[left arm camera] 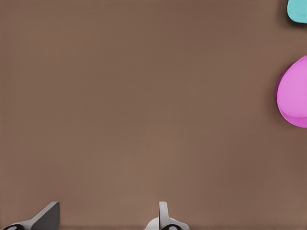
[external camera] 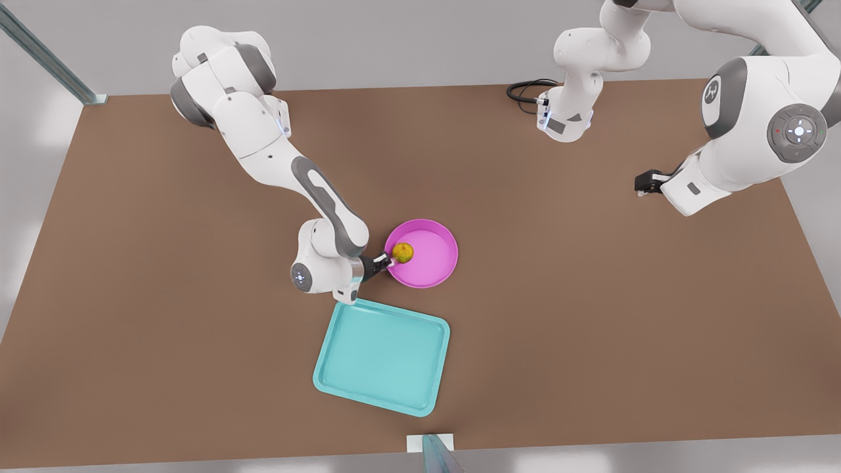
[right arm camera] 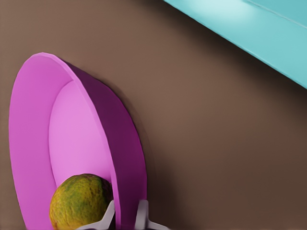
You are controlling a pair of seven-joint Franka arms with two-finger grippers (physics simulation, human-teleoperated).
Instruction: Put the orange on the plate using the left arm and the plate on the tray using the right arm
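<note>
The yellow-orange orange (external camera: 403, 251) (right arm camera: 79, 201) lies inside the pink plate (external camera: 433, 263) (right arm camera: 72, 134), close to its rim on the front view's left. My right gripper (external camera: 386, 261) (right arm camera: 125, 211) reaches in low from the front view's left; one finger is inside the rim beside the orange, the other outside, shut on the plate's rim. The plate rests on the table just beyond the teal tray (external camera: 381, 355) (right arm camera: 249, 28). My left gripper (external camera: 640, 184) (left arm camera: 110, 206) hangs open over bare table at the front view's right, far from the plate (left arm camera: 295, 93).
A black cable loop (external camera: 525, 92) lies by the left arm's base at the back. Brown table spreads wide around the tray and plate. A corner of the tray (left arm camera: 298, 10) shows in the left wrist view.
</note>
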